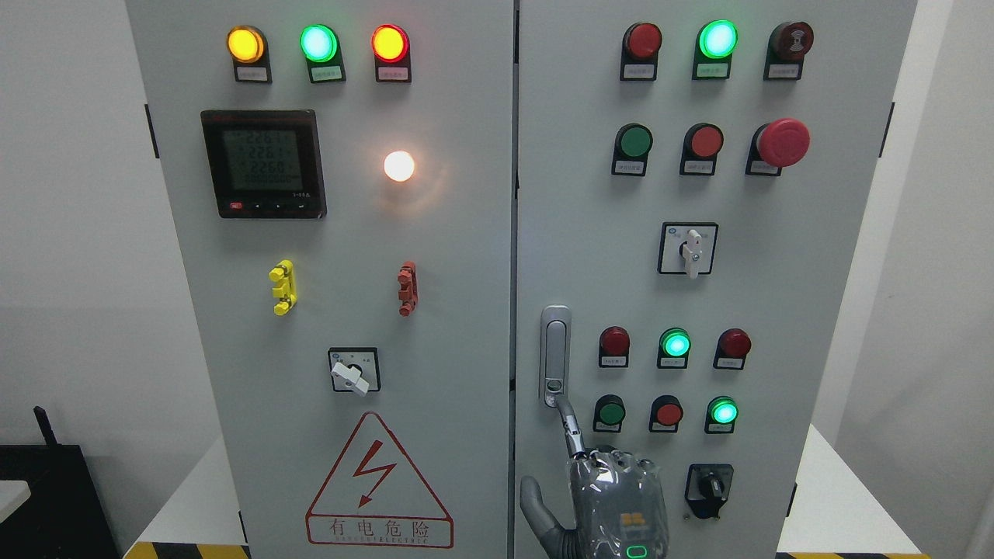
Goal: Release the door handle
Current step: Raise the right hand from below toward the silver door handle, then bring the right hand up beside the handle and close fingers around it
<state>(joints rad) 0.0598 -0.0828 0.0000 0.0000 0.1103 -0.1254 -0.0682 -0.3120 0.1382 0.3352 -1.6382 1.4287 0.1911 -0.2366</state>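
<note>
Right hand (613, 497) below door handle (554, 353), index fingertip touching its base

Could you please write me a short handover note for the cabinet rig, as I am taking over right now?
Hand: comes up from the bottom edge, slightly right of the middle, and is the right hand. One finger is stretched up, its tip at the lower end of the door handle; the others do not grip it.
Other hand: not in view.
Handle: upright on the right door, near its left edge, lying flat in its housing. Both doors look closed.
Done: the finger has been brought to the handle.
Left: press the button at the handle's lower end so that the handle pops out.
</note>
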